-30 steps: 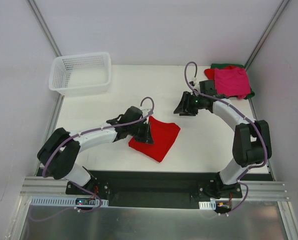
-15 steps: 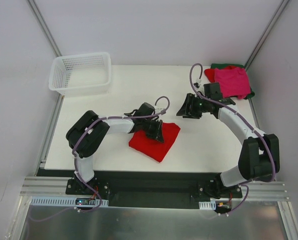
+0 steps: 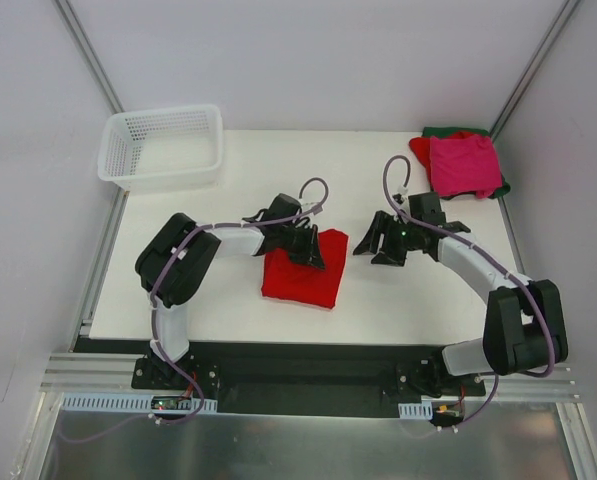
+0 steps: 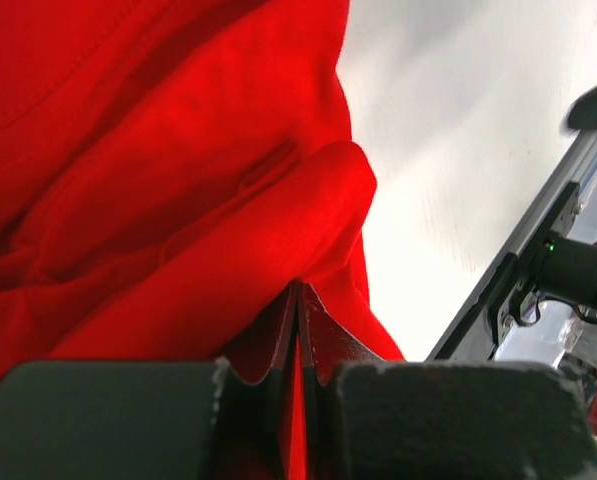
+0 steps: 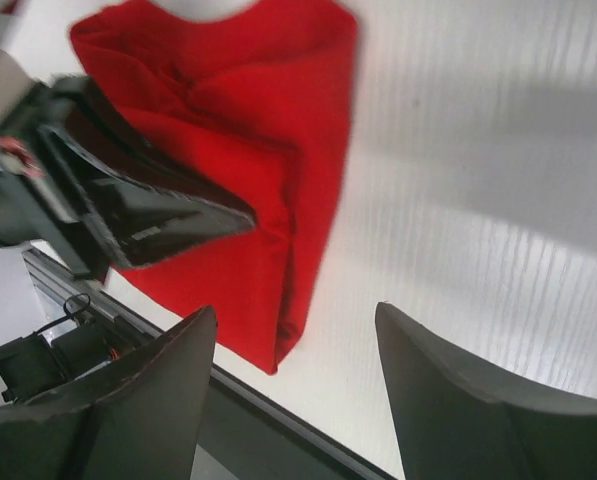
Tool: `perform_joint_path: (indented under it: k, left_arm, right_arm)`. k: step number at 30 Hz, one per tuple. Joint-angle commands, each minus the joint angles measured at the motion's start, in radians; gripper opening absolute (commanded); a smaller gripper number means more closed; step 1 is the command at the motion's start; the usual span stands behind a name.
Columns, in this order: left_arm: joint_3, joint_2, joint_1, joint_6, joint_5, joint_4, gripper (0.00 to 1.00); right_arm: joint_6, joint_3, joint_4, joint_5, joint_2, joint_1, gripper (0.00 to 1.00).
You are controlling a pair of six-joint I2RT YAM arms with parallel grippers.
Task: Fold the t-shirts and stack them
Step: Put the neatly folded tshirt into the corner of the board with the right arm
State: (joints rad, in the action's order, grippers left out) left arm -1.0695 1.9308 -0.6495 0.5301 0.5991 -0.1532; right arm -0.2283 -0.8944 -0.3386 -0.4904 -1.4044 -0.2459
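Observation:
A bright red t-shirt (image 3: 298, 278) lies folded at the middle of the table. My left gripper (image 3: 314, 253) sits a little right of its middle, shut on a fold of the red cloth (image 4: 158, 180), which bulges just past the closed jaws (image 4: 298, 292). My right gripper (image 3: 374, 248) hovers open a little to the right of that shirt, with nothing between its fingers (image 5: 296, 312) but bare table; the red shirt (image 5: 258, 150) and the left gripper (image 5: 148, 215) show beyond them. At the back right a magenta-pink t-shirt (image 3: 465, 165) tops a stack, with red (image 3: 419, 147) and dark green (image 3: 446, 131) edges showing beneath.
A white mesh basket (image 3: 161, 180) stands at the back left corner. A black rail (image 3: 308, 362) runs along the near edge of the table. Walls and slanted frame posts close in the left and right sides.
The left gripper has dragged the red shirt slightly left and turned it squarer to the table. The right gripper has come nearer and lower, toward the shirt, and opened wider.

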Motion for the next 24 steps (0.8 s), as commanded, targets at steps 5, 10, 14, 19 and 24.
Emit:
perform_joint_path:
  k: [5,10,14,19,24]
  left_arm:
    - [-0.029,-0.006,0.067,0.005,-0.006,-0.040,0.00]
    - [-0.029,-0.056,0.067,0.018,0.056,-0.074,0.00]
    - [-0.032,-0.144,0.067,0.027,0.082,-0.074,0.11]
    - [-0.012,-0.317,0.067,0.018,0.051,-0.010,0.14]
    - [0.095,-0.461,0.077,-0.010,-0.060,0.089,0.00]
  right_arm:
    - [-0.154,0.150,0.246,-0.086,0.005,-0.001,0.68]
    - [-0.143,0.144,0.253,-0.086,-0.021,-0.003,0.68]
    - [-0.134,0.137,0.266,-0.102,-0.080,-0.006,0.68]
    - [-0.128,0.129,0.314,-0.114,-0.152,-0.016,0.68]
    - [-0.120,0.126,0.334,-0.117,-0.212,-0.026,0.68]
